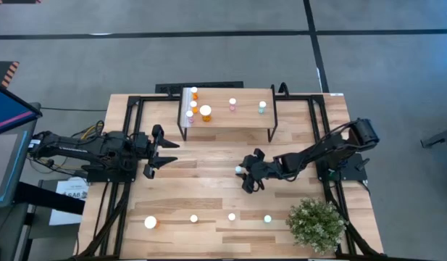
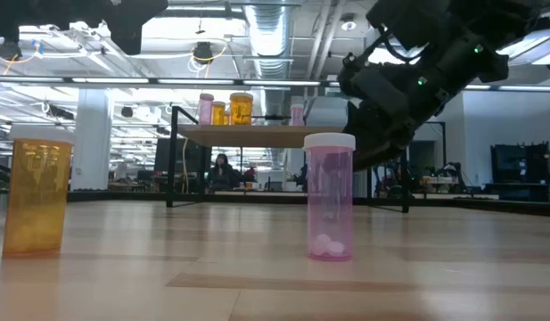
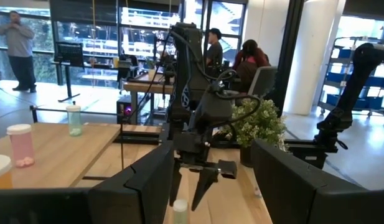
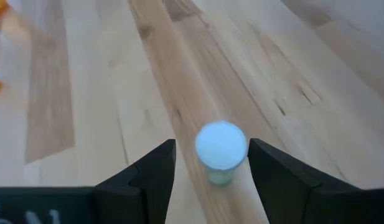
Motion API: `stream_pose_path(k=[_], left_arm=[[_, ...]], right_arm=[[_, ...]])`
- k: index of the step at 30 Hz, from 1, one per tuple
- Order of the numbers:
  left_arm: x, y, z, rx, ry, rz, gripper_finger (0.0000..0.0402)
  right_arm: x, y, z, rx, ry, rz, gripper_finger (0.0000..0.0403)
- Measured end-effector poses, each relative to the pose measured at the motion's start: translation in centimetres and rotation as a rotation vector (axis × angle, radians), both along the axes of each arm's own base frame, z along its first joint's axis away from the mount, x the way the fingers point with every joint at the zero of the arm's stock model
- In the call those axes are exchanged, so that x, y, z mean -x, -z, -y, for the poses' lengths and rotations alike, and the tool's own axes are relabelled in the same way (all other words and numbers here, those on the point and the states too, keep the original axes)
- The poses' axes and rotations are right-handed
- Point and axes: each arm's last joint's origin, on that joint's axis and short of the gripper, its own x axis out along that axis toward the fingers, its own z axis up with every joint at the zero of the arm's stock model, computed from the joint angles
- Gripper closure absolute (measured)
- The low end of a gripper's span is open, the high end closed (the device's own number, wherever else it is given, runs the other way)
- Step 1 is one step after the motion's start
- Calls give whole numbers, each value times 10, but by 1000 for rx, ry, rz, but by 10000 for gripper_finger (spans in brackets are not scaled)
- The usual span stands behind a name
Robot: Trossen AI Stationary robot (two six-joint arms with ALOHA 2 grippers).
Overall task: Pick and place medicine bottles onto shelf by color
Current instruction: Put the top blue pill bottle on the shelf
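from above, the shelf (image 1: 227, 119) was seen partly stocked: orange bottles (image 1: 205, 112) and a pink one were grouped beside its white ribbed strip (image 1: 187, 107), a pink bottle (image 1: 232, 104) and a teal bottle (image 1: 262, 106) stood farther along. four bottles (image 1: 193, 218) were left in a row well in front of the shelf, beside the potted plant (image 1: 316, 223). the right gripper (image 1: 244, 174) was poised over a fifth bottle (image 1: 238, 170), between shelf and row; the left gripper (image 1: 152, 151) was parked open, left of the shelf.

at table level, a large orange bottle (image 2: 36, 209) and a pink bottle (image 2: 329, 208) were still short of the shelf (image 2: 283, 135).

from the left wrist, the right gripper (image 3: 192, 188) was shown spread above a pale cap (image 3: 180, 208).

from the right wrist, the fingers (image 4: 148, 171) were parted around a teal bottle (image 4: 220, 151), not yet gripped. the task was judged roughly half done.
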Motion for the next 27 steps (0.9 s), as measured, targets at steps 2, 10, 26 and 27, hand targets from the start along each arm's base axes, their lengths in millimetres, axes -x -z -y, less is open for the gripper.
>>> stream_pose_path(k=[2,10,26,27], left_arm=[[0,0,0,0,0,0,200],[0,0,0,0,0,0,200],[0,0,0,0,0,2,200],[0,0,0,0,0,2,200]], right_arm=[[0,1,0,1,1,-4,188],[0,1,0,2,0,-5,221],[0,-1,0,22,-16,-1,272],[0,-2,0,21,-15,6,271]])
